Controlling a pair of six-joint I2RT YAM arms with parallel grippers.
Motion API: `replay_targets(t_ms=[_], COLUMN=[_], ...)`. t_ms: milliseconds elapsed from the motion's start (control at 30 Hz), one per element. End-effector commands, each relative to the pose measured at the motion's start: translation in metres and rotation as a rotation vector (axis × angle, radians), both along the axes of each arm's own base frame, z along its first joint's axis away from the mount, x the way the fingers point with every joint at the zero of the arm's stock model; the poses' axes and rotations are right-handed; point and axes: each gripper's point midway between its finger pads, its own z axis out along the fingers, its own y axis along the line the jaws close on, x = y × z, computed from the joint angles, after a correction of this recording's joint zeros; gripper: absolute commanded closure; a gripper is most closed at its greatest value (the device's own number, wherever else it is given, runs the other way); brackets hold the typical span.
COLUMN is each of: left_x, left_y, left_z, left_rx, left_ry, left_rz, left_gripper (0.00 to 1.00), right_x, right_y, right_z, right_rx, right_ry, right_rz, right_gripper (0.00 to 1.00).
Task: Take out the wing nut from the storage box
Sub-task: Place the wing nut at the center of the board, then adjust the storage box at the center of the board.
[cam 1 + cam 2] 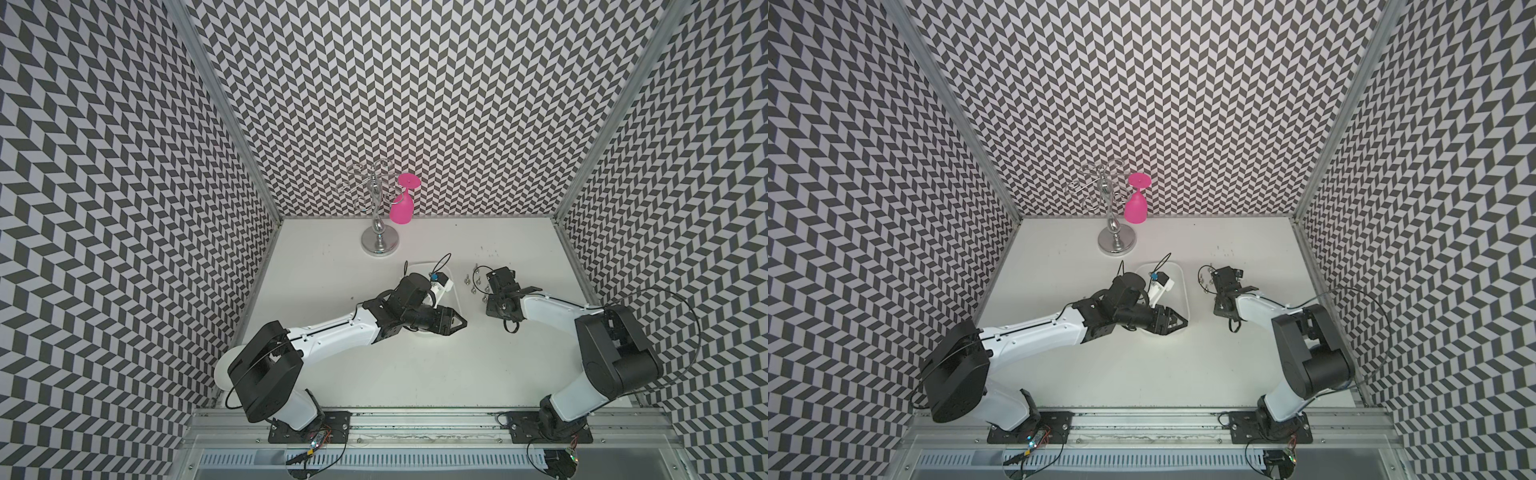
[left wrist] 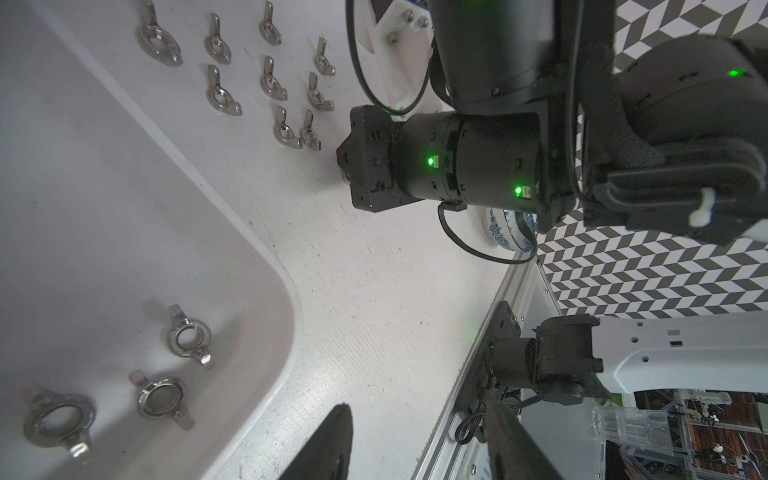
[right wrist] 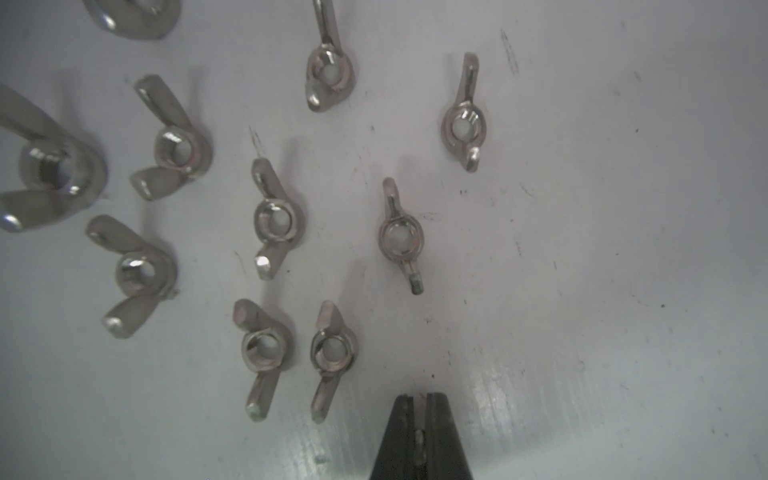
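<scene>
The storage box [image 2: 257, 266] is a shallow white tray; three wing nuts [image 2: 189, 336] lie in its corner. In both top views my left arm covers most of the storage box [image 1: 1183, 291]. My left gripper [image 2: 415, 436] hangs open just past the box's near corner, with nothing between its fingers [image 2: 328, 440]. Right of the box, several wing nuts [image 3: 274, 220] lie in a cluster on the table. My right gripper [image 3: 419, 405] points down beside that cluster, shut on the thin wing of a wing nut [image 3: 419, 442].
A chrome glass rack [image 1: 379, 241] with a pink glass [image 1: 402, 208] hanging on it stands at the back. A blue-patterned bowl [image 2: 505, 232] sits behind my right arm near the front rail [image 1: 415, 419]. Patterned walls close in three sides.
</scene>
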Motion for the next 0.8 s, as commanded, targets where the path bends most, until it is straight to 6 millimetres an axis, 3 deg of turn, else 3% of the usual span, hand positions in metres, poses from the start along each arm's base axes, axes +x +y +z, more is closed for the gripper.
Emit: replay_targets(t_ms=[0,200,400,533,667,767], left_x=[0.007,0.035,0.087,0.119,0.134,0.134], left_y=[0.014,0.043,0.090,0.122,0.160,0.185], left_z=[0.007,0.018,0.029,0.024,0.013,0.012], left_rx=[-0.002,-0.019,0.016,0.061,0.067,0.066], left_ry=[-0.029,-0.040,-0.087,-0.078,-0.037,-0.032], left_rz=[0.019,0.080,0.208,0.312,0.417,0.474], left_gripper=[0.45,0.45,0.44,0.45,0.46,0.45], right_x=[0.004,0.006,0.018,0.040,0.070,0.097], right_y=[0.001,-0.001,0.009,0.044,0.085,0.110], right_z=[-0.001,0.011,0.059,0.094,0.097,0.083], right_rx=[0.017,0.012,0.076,0.213,0.252,0.261], right_ry=[-0.019,-0.042,-0.156,-0.264,-0.233,-0.180], right_rz=[-0.010,-0.009,0.005,0.111,0.216,0.269], right_gripper=[0.87,0.76,0.72,1.00,1.00,1.00])
